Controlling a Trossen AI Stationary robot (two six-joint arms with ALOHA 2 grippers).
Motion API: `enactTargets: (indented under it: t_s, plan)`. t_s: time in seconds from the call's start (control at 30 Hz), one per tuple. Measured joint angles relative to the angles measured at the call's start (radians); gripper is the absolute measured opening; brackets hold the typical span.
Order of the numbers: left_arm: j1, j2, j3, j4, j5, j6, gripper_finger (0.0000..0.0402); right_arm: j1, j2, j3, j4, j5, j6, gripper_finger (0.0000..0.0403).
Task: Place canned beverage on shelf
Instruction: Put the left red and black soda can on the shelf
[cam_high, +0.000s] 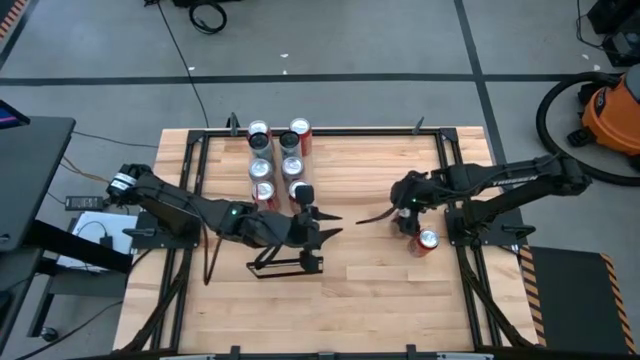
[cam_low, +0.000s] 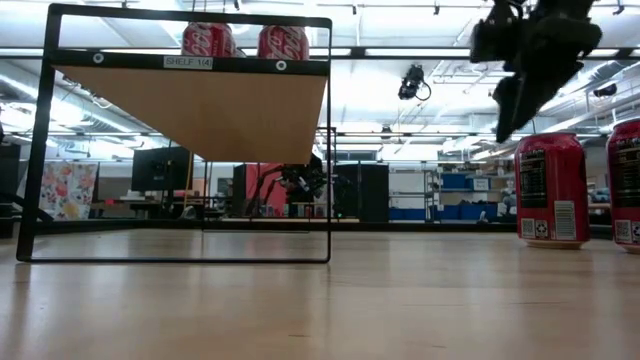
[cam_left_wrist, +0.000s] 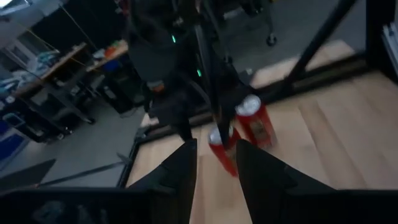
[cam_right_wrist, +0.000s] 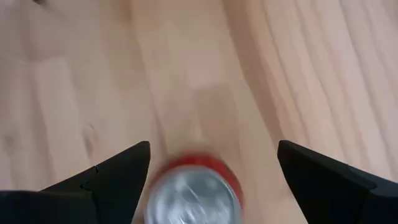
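The shelf (cam_low: 200, 110) is a pale wood slab in a black frame, with two red cans (cam_low: 245, 40) visible on top in the low view. From above, several cans (cam_high: 278, 160) stand in two rows there. Two more red cans (cam_high: 417, 232) stand upright on the table at the right. My right gripper (cam_right_wrist: 211, 162) hovers open above one of them (cam_right_wrist: 196, 193), fingers either side of its silver top and clear of it. My left gripper (cam_high: 328, 225) hangs over the table's middle, near the shelf's near end. It points toward the right arm and is open by a narrow gap with nothing in it.
The shelf's black end frame (cam_high: 285, 262) stands just near of my left gripper. A taller black frame (cam_high: 445, 180) runs along the table's sides and far edge. Bare wood table (cam_high: 370, 300) lies toward the near edge. The two right-hand cans (cam_low: 550, 190) stand close together.
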Motion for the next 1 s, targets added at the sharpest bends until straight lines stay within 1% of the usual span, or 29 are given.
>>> enactTargets:
  t_s: [0.13, 0.2, 0.47, 0.6, 0.73, 0.8, 0.9, 1.0]
  plan:
    - [0.0, 0.003, -0.003, -0.06, 0.001, -0.015, 0.0121, 0.045, -0.006, 0.015, -0.09, 0.094, 0.038, 0.0363]
    - [0.0, 0.003, -0.003, -0.054, 0.001, -0.018, 0.0121, 0.062, -0.016, 0.016, -0.151, 0.114, 0.053, 0.0363]
    - [0.002, 0.003, -0.003, -0.059, 0.003, -0.021, 0.0121, 0.081, -0.056, 0.016, -0.236, 0.117, 0.115, 0.0363]
    - [0.003, 0.003, -0.003, -0.056, 0.005, -0.021, 0.0121, 0.082, -0.1, 0.016, -0.259, 0.145, 0.157, 0.0363]
    - [0.006, 0.003, -0.003, -0.057, 0.005, -0.021, 0.0121, 0.082, -0.132, 0.016, -0.329, 0.173, 0.234, 0.0363]
    - [0.008, 0.003, -0.003, -0.057, 0.005, -0.02, 0.0121, 0.081, -0.133, 0.016, -0.364, 0.183, 0.267, 0.0363]
    - [0.013, 0.003, -0.003, -0.057, 0.005, -0.02, 0.0121, 0.081, -0.122, -0.003, -0.366, 0.196, 0.312, 0.0363]
    - [0.016, 0.003, -0.003, -0.058, 0.005, -0.02, 0.0121, 0.074, -0.099, -0.04, -0.364, 0.165, 0.33, 0.0363]
